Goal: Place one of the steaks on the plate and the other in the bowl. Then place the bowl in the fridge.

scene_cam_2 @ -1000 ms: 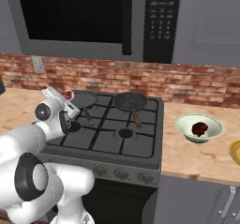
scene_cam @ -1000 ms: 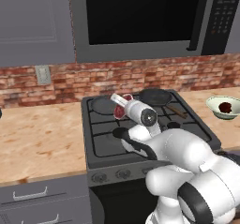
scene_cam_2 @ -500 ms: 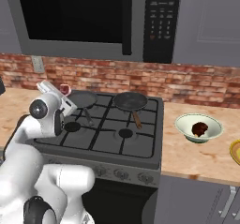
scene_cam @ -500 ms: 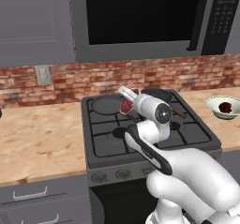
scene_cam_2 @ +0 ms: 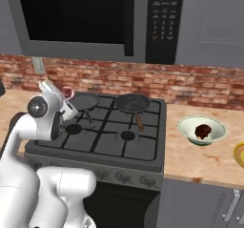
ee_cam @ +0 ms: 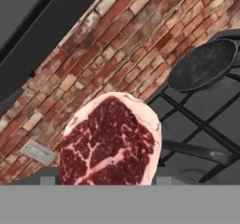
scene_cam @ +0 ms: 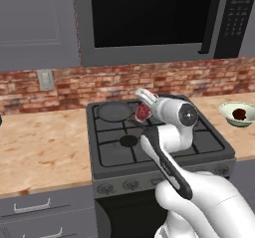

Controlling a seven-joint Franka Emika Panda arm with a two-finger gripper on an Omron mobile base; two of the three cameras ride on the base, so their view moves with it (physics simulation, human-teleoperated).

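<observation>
My gripper [scene_cam: 143,104] is shut on the red marbled steak [scene_cam: 143,112], holding it in the air over the back left of the stove. From the right the steak [scene_cam_2: 68,92] shows beside the hand, above the left pan [scene_cam_2: 85,100]. In the hand view the steak [ee_cam: 110,141] hangs close up between the fingertips. The darker steak [scene_cam_2: 203,130] lies in the pale bowl [scene_cam_2: 188,126] on the counter right of the stove; the bowl [scene_cam: 230,111] also shows at the right edge. A sliver of the yellow plate [scene_cam_2: 240,154] sits at the far right. The fridge is out of view.
A second dark pan [scene_cam_2: 132,103] with its handle toward the front sits on the back right burner. The microwave [scene_cam: 149,18] hangs above the stove, with a brick wall [ee_cam: 140,54] behind. Beige counter [scene_cam: 45,147] stretches to the left.
The arm has swung its elbow round in front of the stove. The hand with the red steak has shifted slightly to the right, still shut on it.
</observation>
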